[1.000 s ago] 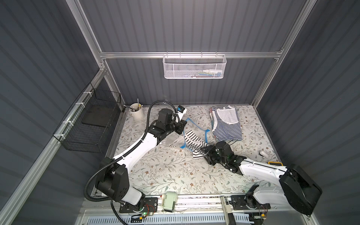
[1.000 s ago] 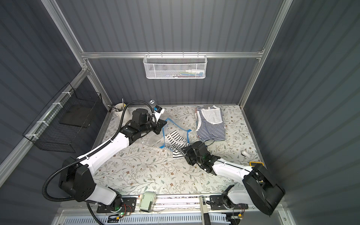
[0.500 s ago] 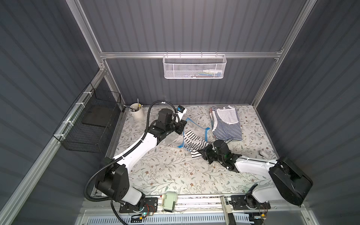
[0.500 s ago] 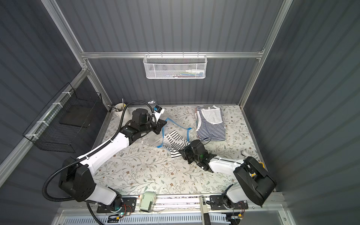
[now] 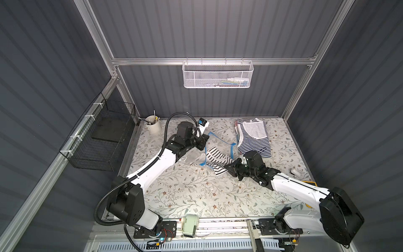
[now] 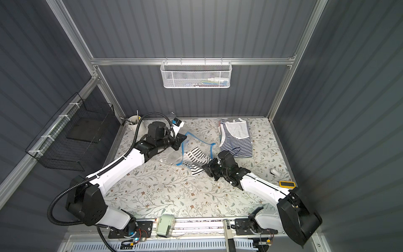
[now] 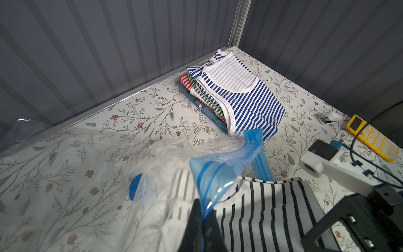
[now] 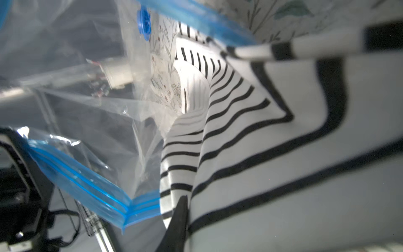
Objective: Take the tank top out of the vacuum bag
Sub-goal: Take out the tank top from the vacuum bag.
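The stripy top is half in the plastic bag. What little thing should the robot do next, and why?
Probably pull the right arm back toward its base, dragging the black-and-white tank top out. The right jaws look shut on its near edge, the left jaws pinch the vacuum bag by its blue zip strip, and part of the top sits inside the bag.
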